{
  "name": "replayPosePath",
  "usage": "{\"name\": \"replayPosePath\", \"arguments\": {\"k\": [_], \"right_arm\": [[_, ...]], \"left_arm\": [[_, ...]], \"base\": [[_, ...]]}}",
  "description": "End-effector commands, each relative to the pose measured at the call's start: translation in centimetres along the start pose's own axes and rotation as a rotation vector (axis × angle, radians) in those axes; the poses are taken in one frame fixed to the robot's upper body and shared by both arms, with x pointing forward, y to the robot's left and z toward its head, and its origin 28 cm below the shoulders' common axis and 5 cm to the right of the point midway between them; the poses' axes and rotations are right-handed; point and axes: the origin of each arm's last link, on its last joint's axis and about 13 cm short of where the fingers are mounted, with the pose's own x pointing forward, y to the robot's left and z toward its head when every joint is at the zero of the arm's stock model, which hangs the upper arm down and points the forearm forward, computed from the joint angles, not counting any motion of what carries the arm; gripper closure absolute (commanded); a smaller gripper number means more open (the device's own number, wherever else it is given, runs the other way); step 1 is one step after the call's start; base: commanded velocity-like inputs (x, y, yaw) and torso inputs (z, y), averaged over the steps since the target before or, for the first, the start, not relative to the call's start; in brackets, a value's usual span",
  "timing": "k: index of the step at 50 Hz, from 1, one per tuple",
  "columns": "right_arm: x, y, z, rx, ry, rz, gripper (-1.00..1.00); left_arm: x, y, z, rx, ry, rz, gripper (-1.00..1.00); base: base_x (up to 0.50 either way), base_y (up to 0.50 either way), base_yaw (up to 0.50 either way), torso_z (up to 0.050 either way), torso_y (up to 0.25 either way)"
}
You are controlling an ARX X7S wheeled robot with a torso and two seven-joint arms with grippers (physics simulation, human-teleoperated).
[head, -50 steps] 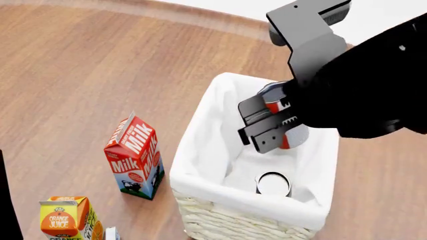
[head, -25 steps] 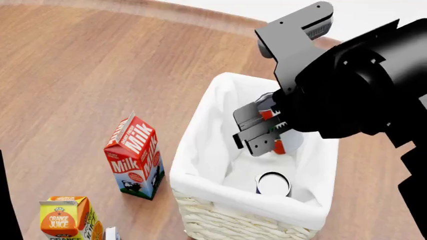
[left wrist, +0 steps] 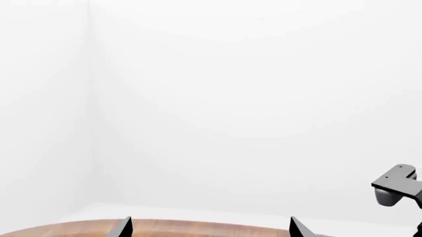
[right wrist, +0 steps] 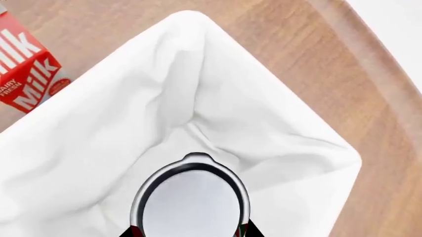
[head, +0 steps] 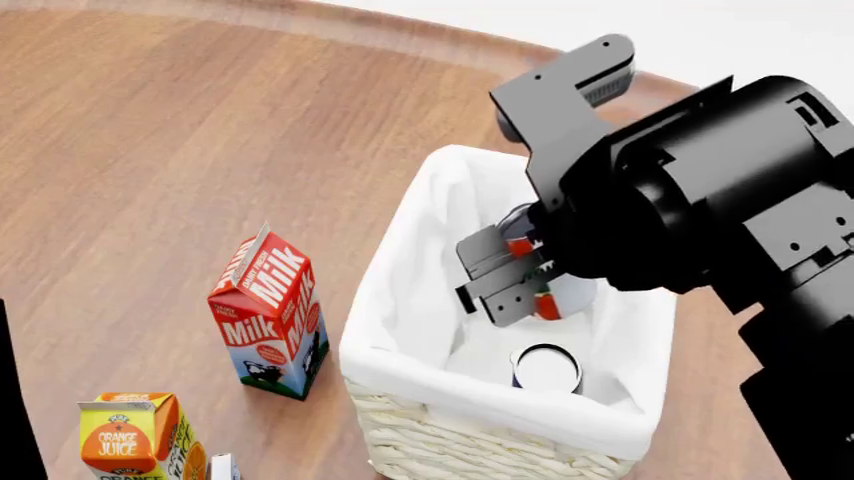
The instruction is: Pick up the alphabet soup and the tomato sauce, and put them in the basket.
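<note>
The cream wicker basket [head: 447, 446] with its white liner [right wrist: 283, 123] stands at the lower middle of the head view. My right gripper [head: 505, 268] hangs inside its mouth, shut on the tomato sauce [head: 546, 300], a red-and-green can. The right wrist view shows that can's silvery top [right wrist: 191, 200] between the fingertips [right wrist: 252, 230], above the liner. The alphabet soup [head: 546, 369] stands upright on the basket's bottom, near the front wall, only its pale top and dark rim showing. My left gripper [left wrist: 209, 229] is open and holds nothing, facing a white wall.
A red milk carton [head: 267, 315] stands left of the basket, also seen in the right wrist view as the milk carton [right wrist: 26, 64]. An orange juice carton [head: 131, 436] sits at the lower left. The round wooden table's edge [head: 441, 38] curves behind the basket.
My right gripper has gone down and slightly left with the tomato sauce, deeper into the basket's mouth. The arm has swung further over the basket. Nothing else has moved.
</note>
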Motion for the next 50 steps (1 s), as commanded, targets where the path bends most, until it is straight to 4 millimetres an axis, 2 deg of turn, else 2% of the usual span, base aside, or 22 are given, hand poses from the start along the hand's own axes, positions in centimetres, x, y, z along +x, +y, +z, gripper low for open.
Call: {"name": "replayPosePath", "arguments": {"k": [1, 33, 50], "right_arm": [[1.1, -0.1, -0.1, -0.001, 0.001, -0.011, 1.00], [4.3, 1.0, -0.6, 0.000, 0.026, 0.009, 1.00], [5.1, 1.2, -0.4, 0.013, 0.011, 0.010, 1.00]], "left_arm": [[0.0, 0.0, -0.2, 0.000, 0.004, 0.001, -1.00], [0.0, 0.0, -0.6, 0.006, 0.016, 0.000, -1.00], [0.1, 0.0, -0.8, 0.007, 0.020, 0.000, -1.00]], "base": [[0.00, 0.00, 0.00, 0.000, 0.000], [0.00, 0.00, 0.00, 0.000, 0.000], [0.00, 0.00, 0.00, 0.000, 0.001]]}}
